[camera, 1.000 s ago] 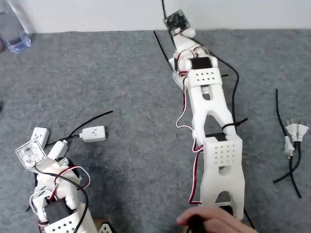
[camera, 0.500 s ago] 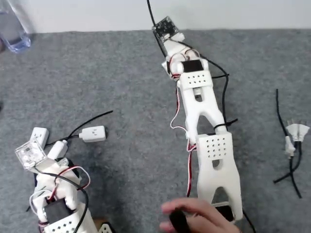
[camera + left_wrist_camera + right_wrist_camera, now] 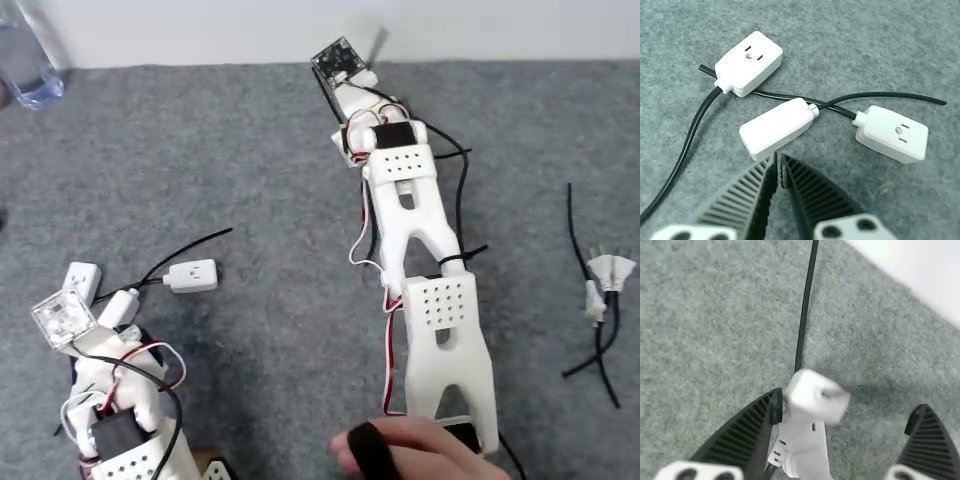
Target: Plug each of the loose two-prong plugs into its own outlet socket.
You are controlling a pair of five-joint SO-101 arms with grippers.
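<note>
Three white outlet sockets lie on the grey carpet at lower left: one (image 3: pixel 749 62), a middle one (image 3: pixel 777 127) and a third (image 3: pixel 892 132), each on a black cord. My left gripper (image 3: pixel 779 167) is shut, its tips just short of the middle socket. Two loose two-prong plugs (image 3: pixel 605 275) on black cords lie at the far right. The right arm (image 3: pixel 400 170) stretches toward the back wall. My right gripper (image 3: pixel 850 401) is open. A blurred white block (image 3: pixel 815 392) on a black cord sits against one of its fingers (image 3: pixel 755 432), far from the other.
A person's hand (image 3: pixel 400 455) rests at the right arm's base near the front edge. A clear bottle (image 3: pixel 25 60) stands at the back left corner. A white wall borders the carpet at the back. Open carpet lies between the arms and the plugs.
The right arm has swung slightly left. The hand at its base has shifted. The left arm and the sockets have not moved.
</note>
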